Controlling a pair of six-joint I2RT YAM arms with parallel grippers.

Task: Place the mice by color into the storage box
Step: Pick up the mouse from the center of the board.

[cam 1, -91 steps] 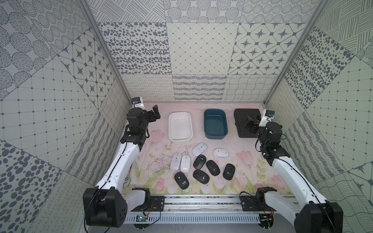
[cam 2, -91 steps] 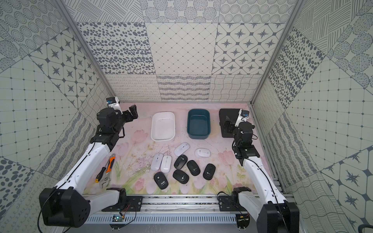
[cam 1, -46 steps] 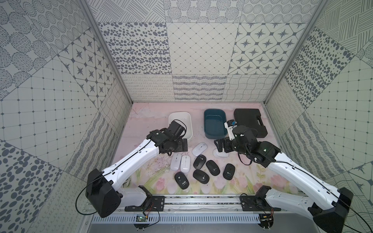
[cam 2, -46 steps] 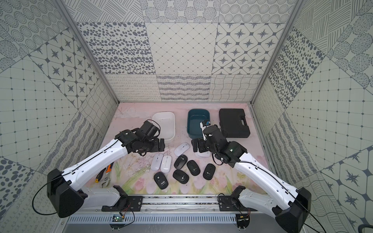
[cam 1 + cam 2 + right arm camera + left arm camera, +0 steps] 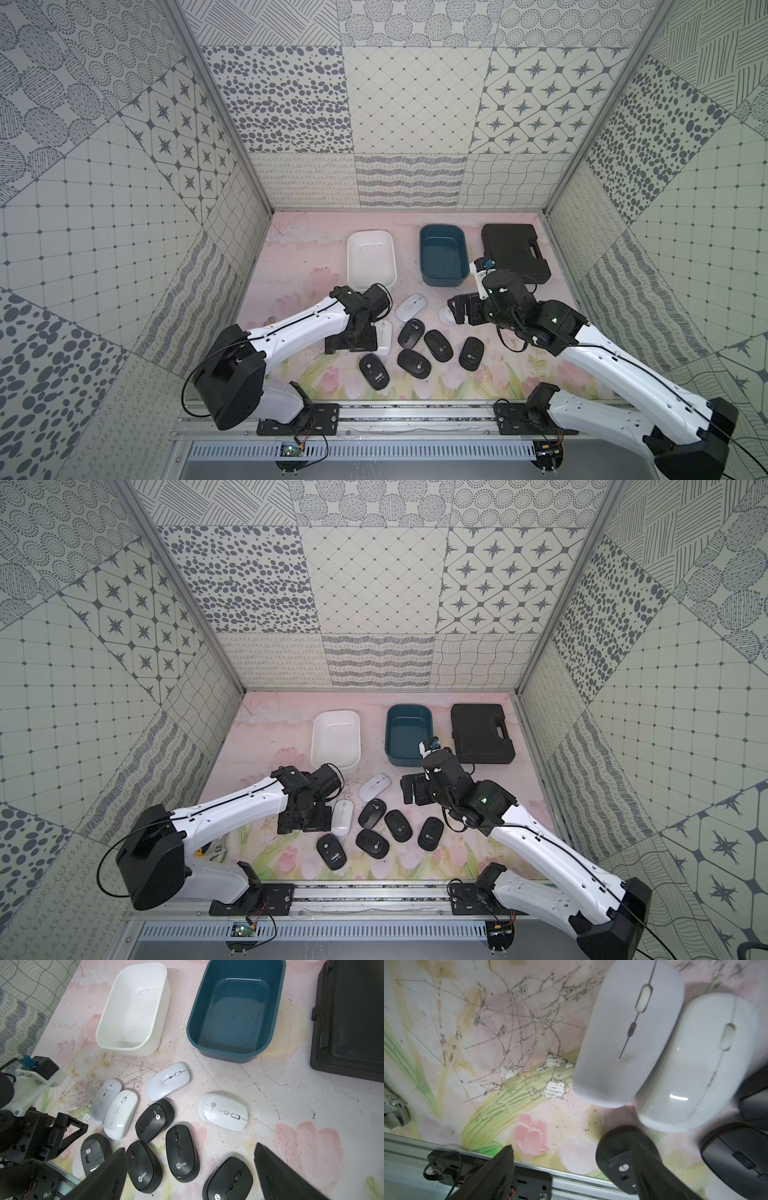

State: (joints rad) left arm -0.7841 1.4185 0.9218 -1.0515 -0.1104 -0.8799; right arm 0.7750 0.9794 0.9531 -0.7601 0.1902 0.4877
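Left end effector [image 5: 351, 343]: fingers [image 5: 494, 1174] are spread wide with nothing gripped, and bare table [image 5: 299, 266] and part of a black mouse are seen in the gap in the left wrist view. It is held low at the left edge of the cluster of mice, just beside two white mice [image 5: 629, 1032] that lie side by side and touching. One of this pair is largely covered by it in both top views. An overturned black mouse [image 5: 618, 1159] is partly hidden behind one finger. Right end effector [image 5: 461, 309]: fingers [image 5: 278, 1174] are likewise set wide apart and nothing is held. It is poised over the right side of the cluster, where a white mouse with a logo [image 5: 223, 1111] is partly covered by it in a top view. A fourth white mouse [image 5: 411, 307] is found tilted, between the two end effectors. Four upright black mice [image 5: 437, 345] are grouped close together nearer the rail, with the overturned one at their left. All nine mice are on the table, outside the boxes. Beyond them, toward the back wall, a white tub [image 5: 371, 262] and a teal tub [image 5: 442, 257] are set near each other but apart. A black case [image 5: 515, 253] is noted just to the right of the teal tub.
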